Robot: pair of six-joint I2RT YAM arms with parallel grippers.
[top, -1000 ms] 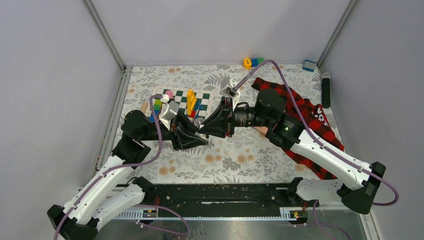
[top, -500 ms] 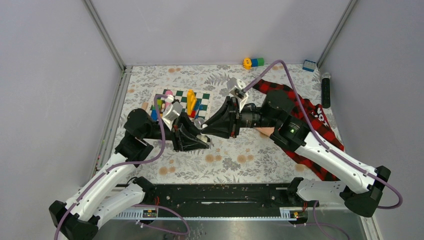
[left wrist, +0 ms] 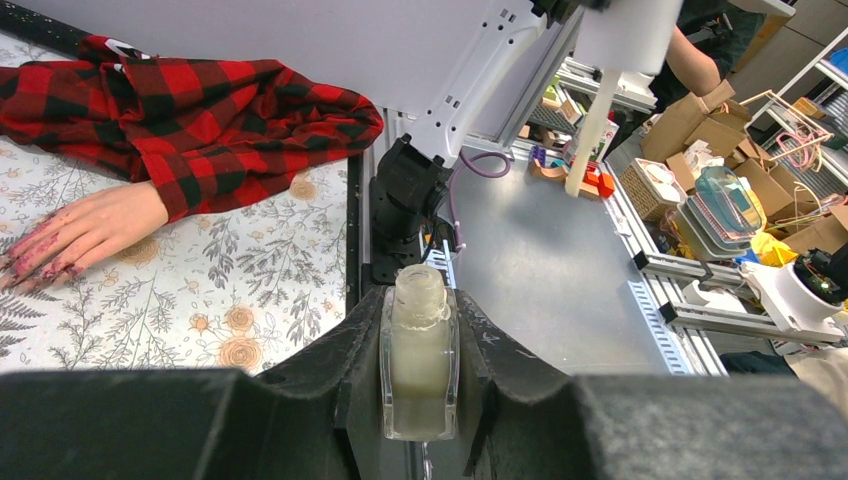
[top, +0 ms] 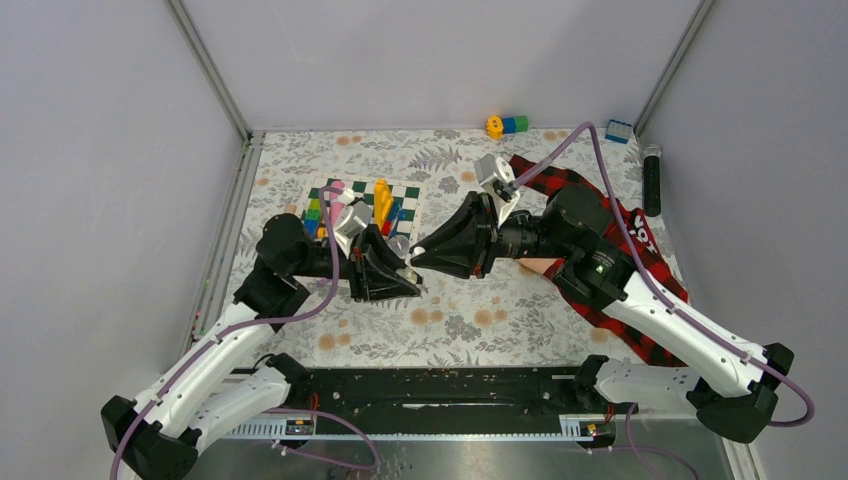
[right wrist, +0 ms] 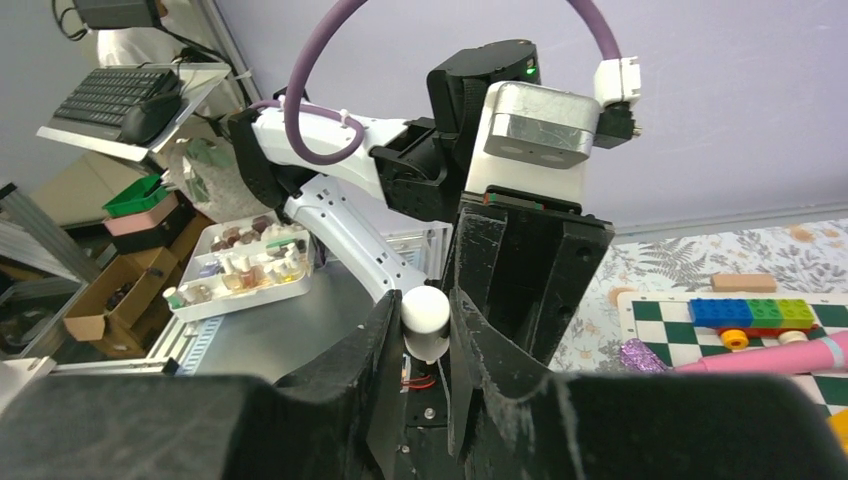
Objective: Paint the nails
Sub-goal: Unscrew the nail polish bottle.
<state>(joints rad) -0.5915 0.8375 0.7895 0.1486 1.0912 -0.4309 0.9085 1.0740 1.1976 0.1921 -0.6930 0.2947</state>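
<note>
Floral cloth (top: 470,310) covers the table between grey walls. Left of centre, the left gripper (left wrist: 419,335) is clamped on a small clear bottle (left wrist: 419,370). Facing it, the right gripper (right wrist: 427,335) pinches a white cap (right wrist: 425,310). Further right lies the dummy hand (left wrist: 95,228), palm down, its nails (left wrist: 25,266) smeared reddish, beside its plaid sleeve (left wrist: 200,110)

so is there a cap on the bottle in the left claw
No, the bottle clamped in the left claw shows a bare threaded neck with no cap on it.
</note>
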